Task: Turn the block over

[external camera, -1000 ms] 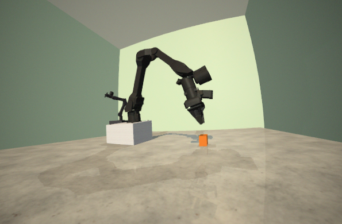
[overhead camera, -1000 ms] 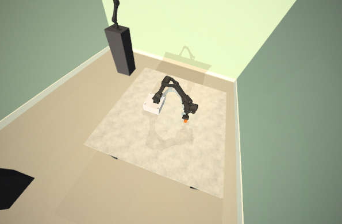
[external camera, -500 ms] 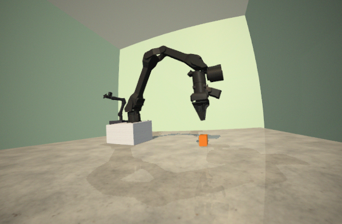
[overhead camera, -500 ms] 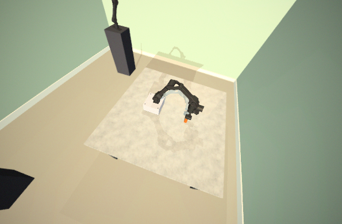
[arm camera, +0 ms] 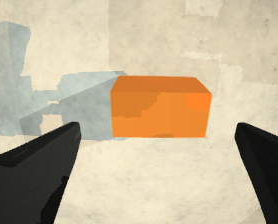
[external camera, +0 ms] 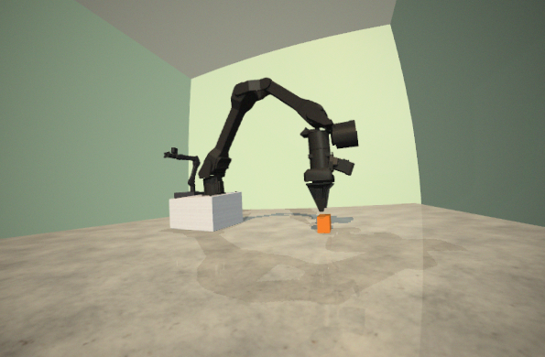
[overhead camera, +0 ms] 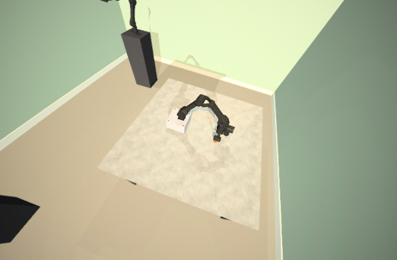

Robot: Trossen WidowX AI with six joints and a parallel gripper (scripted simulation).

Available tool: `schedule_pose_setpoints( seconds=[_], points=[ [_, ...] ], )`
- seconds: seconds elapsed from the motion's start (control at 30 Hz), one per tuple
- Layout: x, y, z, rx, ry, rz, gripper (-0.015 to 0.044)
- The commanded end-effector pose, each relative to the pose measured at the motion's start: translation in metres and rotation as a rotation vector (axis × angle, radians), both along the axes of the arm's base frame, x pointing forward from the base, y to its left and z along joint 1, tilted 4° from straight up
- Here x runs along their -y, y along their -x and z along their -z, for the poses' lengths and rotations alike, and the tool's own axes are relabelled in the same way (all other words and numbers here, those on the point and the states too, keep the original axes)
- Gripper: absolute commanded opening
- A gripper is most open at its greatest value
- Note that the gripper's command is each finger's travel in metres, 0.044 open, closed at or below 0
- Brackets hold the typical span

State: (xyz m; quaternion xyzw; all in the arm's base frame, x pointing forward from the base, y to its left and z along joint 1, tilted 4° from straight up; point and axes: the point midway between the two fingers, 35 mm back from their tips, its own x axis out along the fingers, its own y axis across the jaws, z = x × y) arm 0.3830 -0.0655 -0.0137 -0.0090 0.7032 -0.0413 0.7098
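An orange block (overhead camera: 215, 141) (external camera: 323, 223) (arm camera: 160, 107) rests on the mottled table (overhead camera: 157, 160) (external camera: 124, 284) (arm camera: 156, 189). No mark shows on its visible faces. My gripper (external camera: 321, 208) (arm camera: 160, 131) points straight down just above the block. Its fingers are wide open and empty. In the wrist view the two dark fingertips stand at the lower left and lower right, with the block lying between and beyond them.
The arm's white base box (overhead camera: 178, 121) (external camera: 206, 211) stands on the table to the left of the block. A tall dark pillar (overhead camera: 140, 57) with a camera arm stands beyond the table's far corner. Another dark box (overhead camera: 10, 217) sits on the floor at the lower left.
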Motion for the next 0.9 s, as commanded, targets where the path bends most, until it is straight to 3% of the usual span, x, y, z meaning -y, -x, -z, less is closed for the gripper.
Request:
schedule_pose_setpoints(
  seconds=[0.0,0.57,0.77,0.87],
  points=[
    [0.002,0.000,0.007,0.001,0.007,-0.004,0.0440],
    [0.004,0.000,0.032,0.001,0.007,-0.004,0.0440],
    [0.004,0.000,0.032,0.001,0.007,-0.004,0.0282],
    [0.004,0.000,0.032,0.001,0.007,-0.004,0.0263]
  ],
)
